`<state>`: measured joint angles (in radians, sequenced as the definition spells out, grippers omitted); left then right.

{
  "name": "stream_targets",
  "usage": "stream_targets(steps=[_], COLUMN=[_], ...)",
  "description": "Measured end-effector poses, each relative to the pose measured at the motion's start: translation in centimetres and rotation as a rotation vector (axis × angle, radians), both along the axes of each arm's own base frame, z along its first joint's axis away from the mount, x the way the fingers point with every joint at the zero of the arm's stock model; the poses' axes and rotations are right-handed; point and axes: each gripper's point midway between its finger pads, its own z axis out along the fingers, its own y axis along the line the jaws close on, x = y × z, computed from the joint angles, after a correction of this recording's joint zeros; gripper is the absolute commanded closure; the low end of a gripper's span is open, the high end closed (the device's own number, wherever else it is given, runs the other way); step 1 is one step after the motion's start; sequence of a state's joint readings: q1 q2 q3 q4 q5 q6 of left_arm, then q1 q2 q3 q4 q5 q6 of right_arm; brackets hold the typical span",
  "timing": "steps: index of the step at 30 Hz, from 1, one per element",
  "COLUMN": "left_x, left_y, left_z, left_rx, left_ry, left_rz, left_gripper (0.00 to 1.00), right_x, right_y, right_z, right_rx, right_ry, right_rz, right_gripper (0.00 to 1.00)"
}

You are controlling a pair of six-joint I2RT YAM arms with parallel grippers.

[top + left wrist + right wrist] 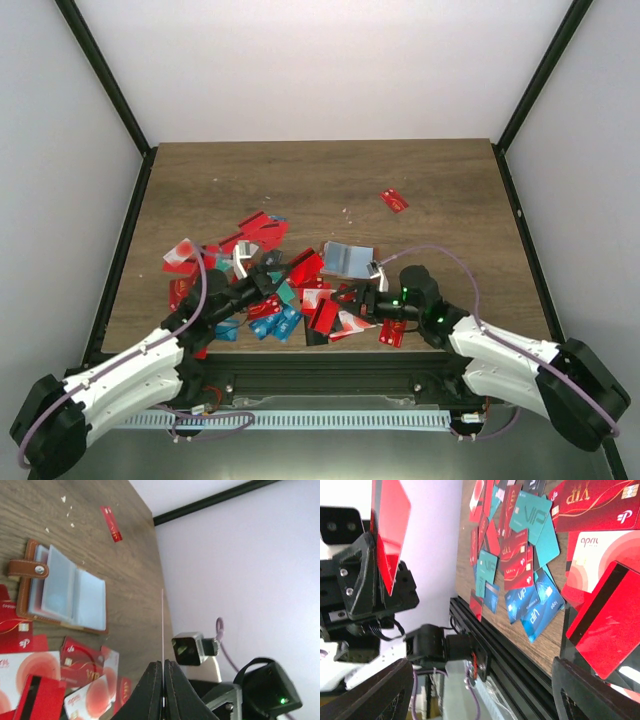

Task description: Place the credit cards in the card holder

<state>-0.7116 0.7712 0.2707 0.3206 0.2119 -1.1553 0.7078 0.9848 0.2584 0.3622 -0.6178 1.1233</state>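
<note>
My left gripper (262,281) is shut on a red credit card. The card shows edge-on as a thin line (163,625) rising from between the closed fingertips (163,667), and as a red card held upright (390,535) in the right wrist view. The brown card holder (348,260) lies open on the table, pale blue pockets up (62,590), beyond the held card. My right gripper (362,300) is open and empty (482,680), well above the near side of the card pile, facing the left gripper. Many red, teal and blue credit cards (275,300) lie spread in front (520,555).
One red card (394,200) lies alone at the far right of the wooden table (111,523). A red card with a black stripe (605,625) lies next to my right gripper's right finger. The black front rail (510,645) runs along the table's near edge.
</note>
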Motion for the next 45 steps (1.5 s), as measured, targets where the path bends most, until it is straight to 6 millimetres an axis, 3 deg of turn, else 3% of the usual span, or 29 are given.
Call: stream_targets(steps=[9, 22, 26, 32, 45], left_x=[1.7, 1.9, 1.8, 1.7, 1.9], left_y=[-0.6, -1.9, -1.9, -1.6, -1.4], left_z=[1.5, 1.8, 2.3, 4.4, 3.9], left_rx=[-0.121, -0.201, -0.217, -0.263, -0.259], left_ry=[0.014, 0.049, 0.048, 0.024, 0.055], left_rz=[0.059, 0.04, 0.04, 0.045, 0.064], left_gripper=[0.96, 0.96, 0.96, 0.96, 0.92], right_x=[3.0, 6.6, 7.1, 7.8, 7.9], right_y=[0.7, 2.9, 3.5, 4.4, 5.2], right_z=[1.5, 6.3, 7.5, 7.7, 9.1], right_rx=[0.103, 0.246, 0.271, 0.269, 0.286], right_ry=[0.064, 0.019, 0.001, 0.007, -0.03], right_rz=[-0.144, -0.192, -0.182, -0.164, -0.121], right_gripper=[0.45, 0.53, 0.58, 0.69, 0.99])
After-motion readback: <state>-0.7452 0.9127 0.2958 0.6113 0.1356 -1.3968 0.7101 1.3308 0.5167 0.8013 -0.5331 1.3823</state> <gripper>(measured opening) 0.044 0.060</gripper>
